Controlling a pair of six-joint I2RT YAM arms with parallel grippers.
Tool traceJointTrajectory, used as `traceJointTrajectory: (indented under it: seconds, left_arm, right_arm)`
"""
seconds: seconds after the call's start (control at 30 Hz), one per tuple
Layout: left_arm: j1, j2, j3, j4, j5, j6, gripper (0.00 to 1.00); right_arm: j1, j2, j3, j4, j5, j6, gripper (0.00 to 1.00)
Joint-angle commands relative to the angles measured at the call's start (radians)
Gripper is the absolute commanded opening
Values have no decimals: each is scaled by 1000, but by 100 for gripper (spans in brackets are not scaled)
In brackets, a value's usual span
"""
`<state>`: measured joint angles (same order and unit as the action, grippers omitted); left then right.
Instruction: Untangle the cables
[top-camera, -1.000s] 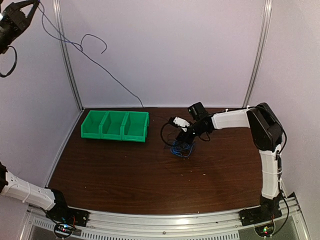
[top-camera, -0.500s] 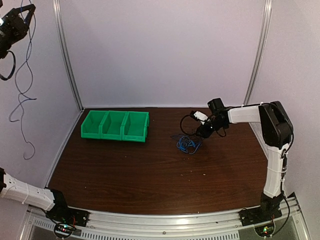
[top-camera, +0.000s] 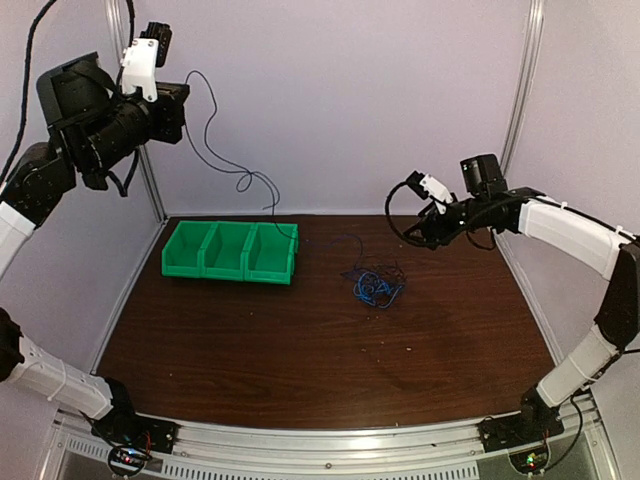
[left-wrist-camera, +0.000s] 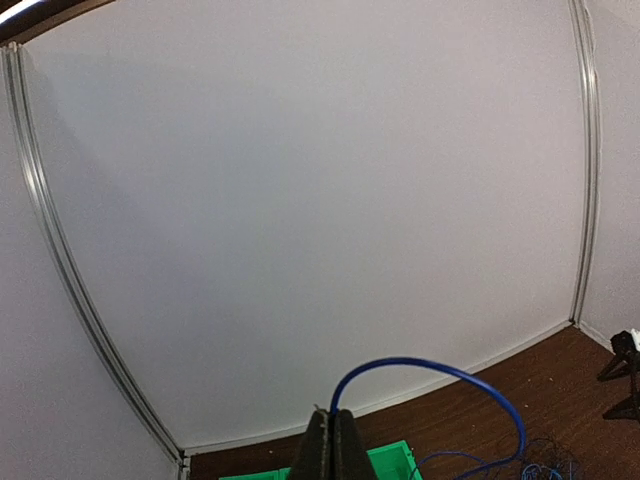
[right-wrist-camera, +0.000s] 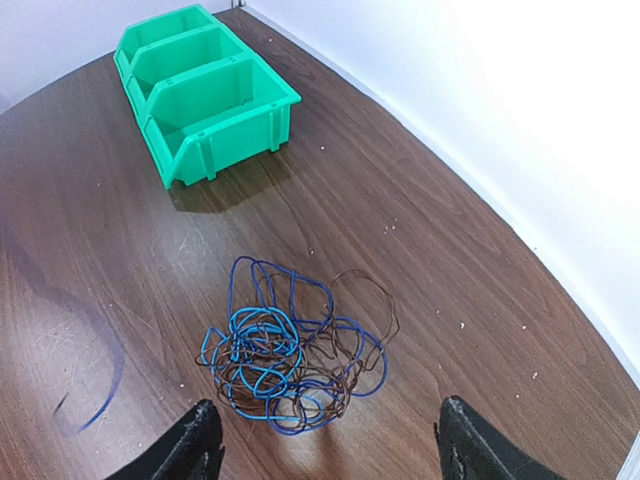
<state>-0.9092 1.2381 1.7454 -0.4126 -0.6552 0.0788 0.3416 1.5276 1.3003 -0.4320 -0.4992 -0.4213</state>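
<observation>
A tangle of cables (top-camera: 372, 288), thin blue and dark wires, lies on the brown table right of centre. In the right wrist view the cables (right-wrist-camera: 290, 350) sit just ahead of and below my right gripper (right-wrist-camera: 330, 440), whose fingers stand wide apart with nothing between them. That right gripper (top-camera: 418, 236) hovers above the table, up and to the right of the tangle. My left gripper (top-camera: 185, 98) is raised high at the back left, shut on one blue cable (left-wrist-camera: 430, 366). This cable (top-camera: 245, 180) hangs down in loops toward the table. The left gripper (left-wrist-camera: 330, 445) pinches it partway along.
A green bin (top-camera: 225, 270) with three compartments stands at the back left of the table, also in the right wrist view as the green bin (right-wrist-camera: 230, 135). White walls with metal rails (top-camera: 515, 110) close in the back and sides. A blurred blue strand (right-wrist-camera: 100, 375) crosses the table's left.
The right gripper has opened and lifted up and to the right, away from the tangle. The left arm has swung in from the far left corner toward the middle, the blue cable trailing from it.
</observation>
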Motion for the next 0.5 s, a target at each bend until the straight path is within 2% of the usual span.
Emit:
traceJointTrajectory:
  seconds: [0.0,0.07,0.2,0.47]
  left_arm:
    - [18,46,10,17,-7,5,0]
    - [51,81,34,-11,44,-26,0]
    - [164,164,106,-110,249,-131,0]
    - [319,232,184,-125,343,-131,0]
  right_arm:
    - [-47,-72,-175,121,-30,44,78]
    - [-91,-91,-242,162,-72,48,78]
    - [-194,-107,-301,229,-128,71,78]
    - [-248,-104,-331,239,-150,47,78]
